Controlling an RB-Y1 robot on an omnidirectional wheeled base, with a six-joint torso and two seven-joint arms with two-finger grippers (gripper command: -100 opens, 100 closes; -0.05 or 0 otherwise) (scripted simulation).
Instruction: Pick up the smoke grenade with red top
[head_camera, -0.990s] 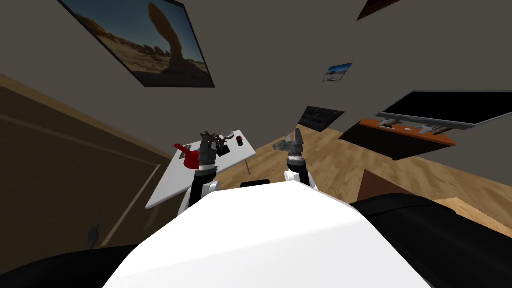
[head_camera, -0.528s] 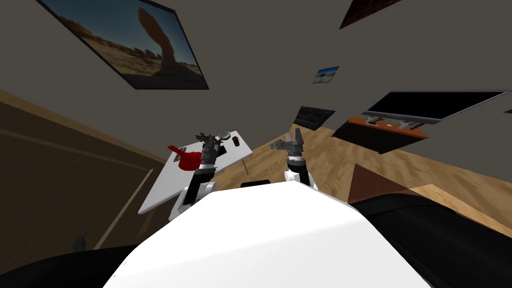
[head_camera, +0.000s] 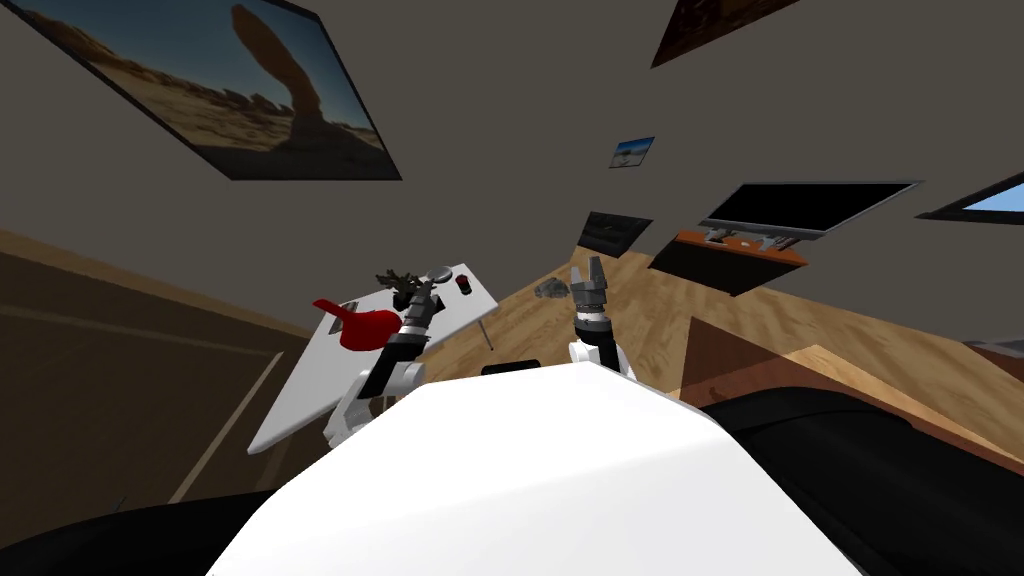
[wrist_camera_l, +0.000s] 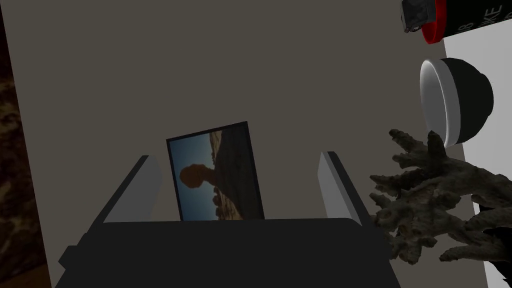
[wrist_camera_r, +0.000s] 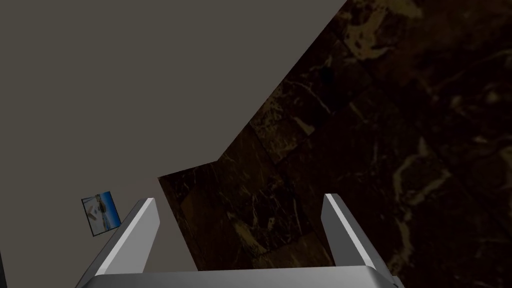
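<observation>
The left gripper (wrist_camera_l: 239, 159), fingers spread and empty, should be turned toward the smoke grenade (wrist_camera_l: 467, 20). The grenade stands on the white table (head_camera: 300, 400) just beyond the bowl (wrist_camera_l: 457, 100) and the branched grey piece (wrist_camera_l: 440, 210), which should be avoided. It is a black can with a red top band and white lettering. The right gripper (wrist_camera_r: 240, 200) is held open and idle.

The smoke grenade (wrist_camera_l: 465, 17) bears white lettering on its black body, cut off, legible only as "KE" and "8".

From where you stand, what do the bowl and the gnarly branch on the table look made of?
The bowl looks like glazed ceramic, perhaps plastic: smooth, black outside, white inside. The branch looks like dry driftwood or coral: rough, pitted, grey-brown, matte.
</observation>
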